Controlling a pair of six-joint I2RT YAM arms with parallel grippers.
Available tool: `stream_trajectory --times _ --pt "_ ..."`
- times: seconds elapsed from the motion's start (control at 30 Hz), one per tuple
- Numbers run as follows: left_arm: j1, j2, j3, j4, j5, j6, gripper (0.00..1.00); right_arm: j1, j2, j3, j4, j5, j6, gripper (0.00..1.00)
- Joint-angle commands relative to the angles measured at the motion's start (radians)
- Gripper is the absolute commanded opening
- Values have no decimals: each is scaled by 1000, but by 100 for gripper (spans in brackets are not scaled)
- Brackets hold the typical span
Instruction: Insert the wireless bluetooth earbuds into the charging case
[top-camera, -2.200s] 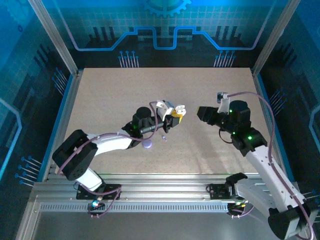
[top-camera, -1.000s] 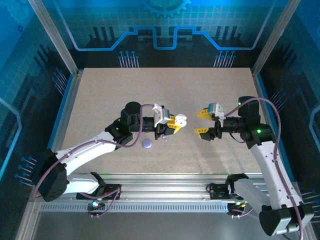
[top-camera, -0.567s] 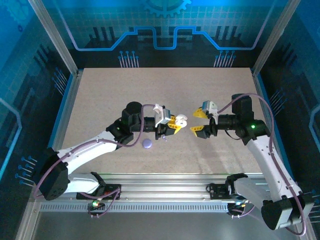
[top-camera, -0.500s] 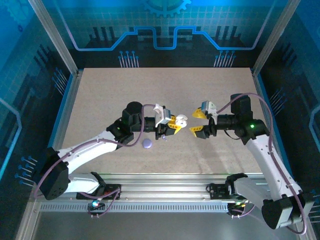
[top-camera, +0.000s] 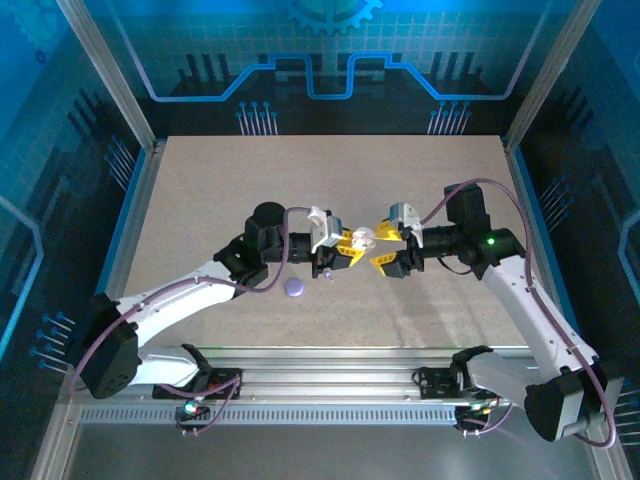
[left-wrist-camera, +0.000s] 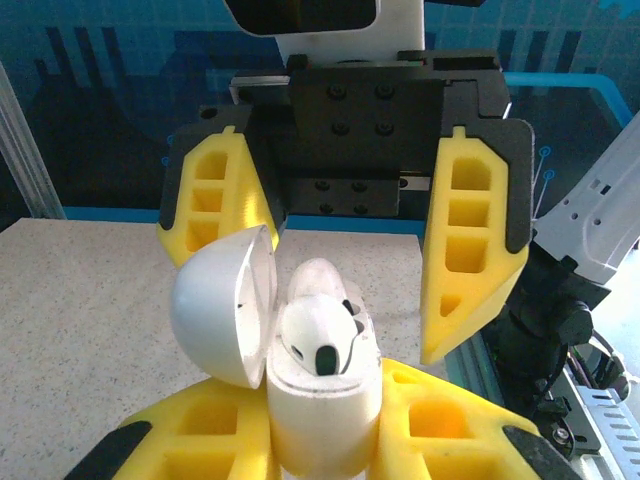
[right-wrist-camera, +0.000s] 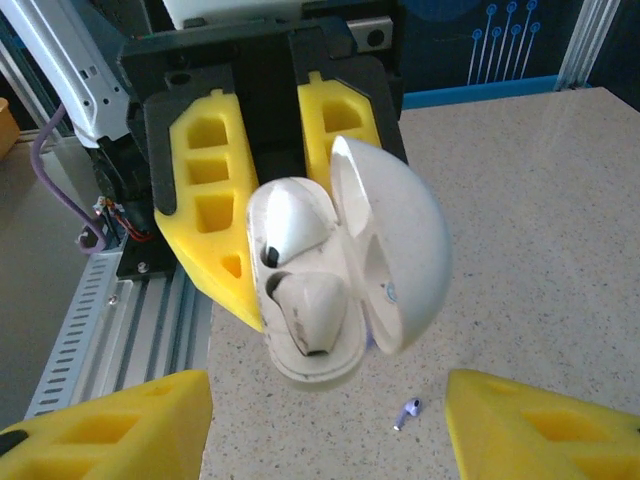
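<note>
Two earbuds (right-wrist-camera: 290, 225) sit in the charging case (right-wrist-camera: 312, 368); lid mark (right-wrist-camera: 390, 292) illegible.

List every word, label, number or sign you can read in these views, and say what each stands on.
No text can be read.
Tiny blue mark inside the open lid of the charging case: too small to read.
Back wall: gear and circuit-line graphics, no words.

The speckled beige bench (top-camera: 300, 180) carries a round purple case (top-camera: 294, 287) lying flat toward its near edge. A tiny purple earbud (top-camera: 326, 273) lies just beside it, not touching.
</note>
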Motion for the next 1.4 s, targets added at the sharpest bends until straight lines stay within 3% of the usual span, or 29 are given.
stream_trajectory --times 0.0,1.37 --pt "-7 11 17 48 12 7 15 13 1 28 -37 -35 -22 63" --pt "-8 -3 -9 38 -13 1 15 57 -3 84 -19 -100 -37 55"
